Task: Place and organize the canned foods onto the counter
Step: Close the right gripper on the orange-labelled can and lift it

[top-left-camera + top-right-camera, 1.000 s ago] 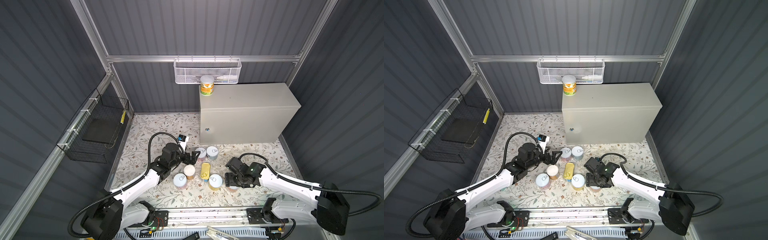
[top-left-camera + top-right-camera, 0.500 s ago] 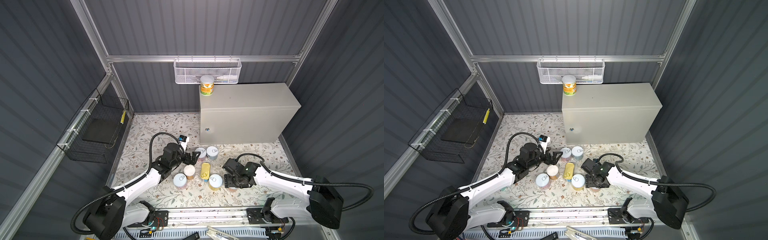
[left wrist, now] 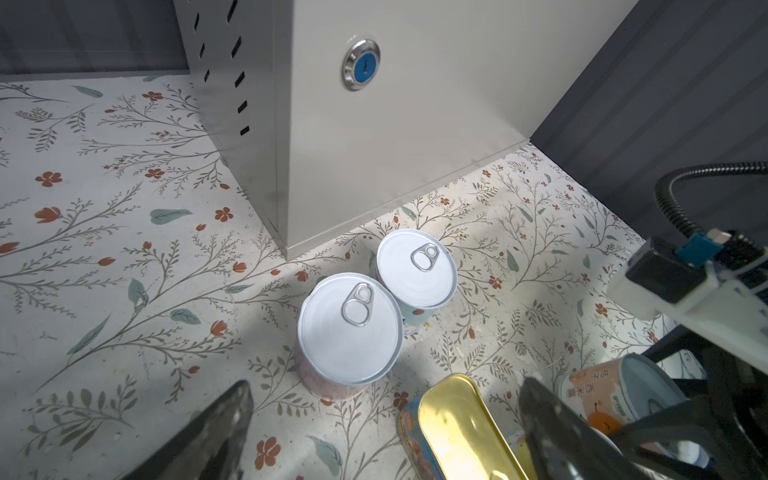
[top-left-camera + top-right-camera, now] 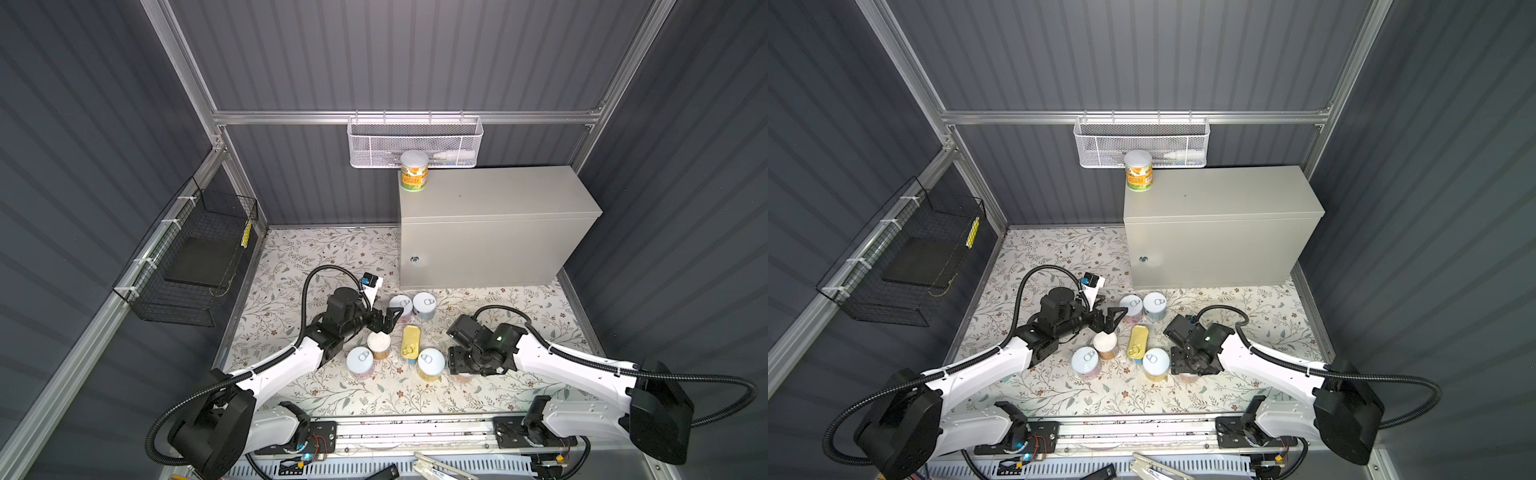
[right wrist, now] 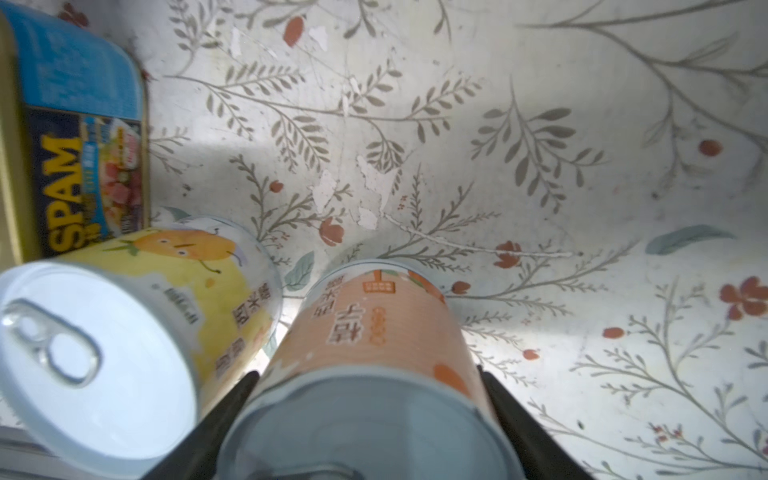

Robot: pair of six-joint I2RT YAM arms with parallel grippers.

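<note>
Now: left end effector (image 4: 385,322) wide open; right end effector (image 5: 368,376) straddles orange-label can (image 5: 365,320), grip unclear.

Walls (image 4: 395,54): dark grey ribbed panels at the top, left and right of the frame.
Rail (image 4: 519,117): bare aluminium, crossing the back wall at upper centre.
White mesh basket (image 4: 374,145): hung from that rail, upper centre.
Black wire basket (image 4: 178,311): fixed to the left wall at middle left, a dark flat sheet (image 4: 199,262) inside.
Floor (image 4: 316,257): pale mat printed with leafy twigs and small red flowers.
Light: soft, even, faint shadows.
</note>
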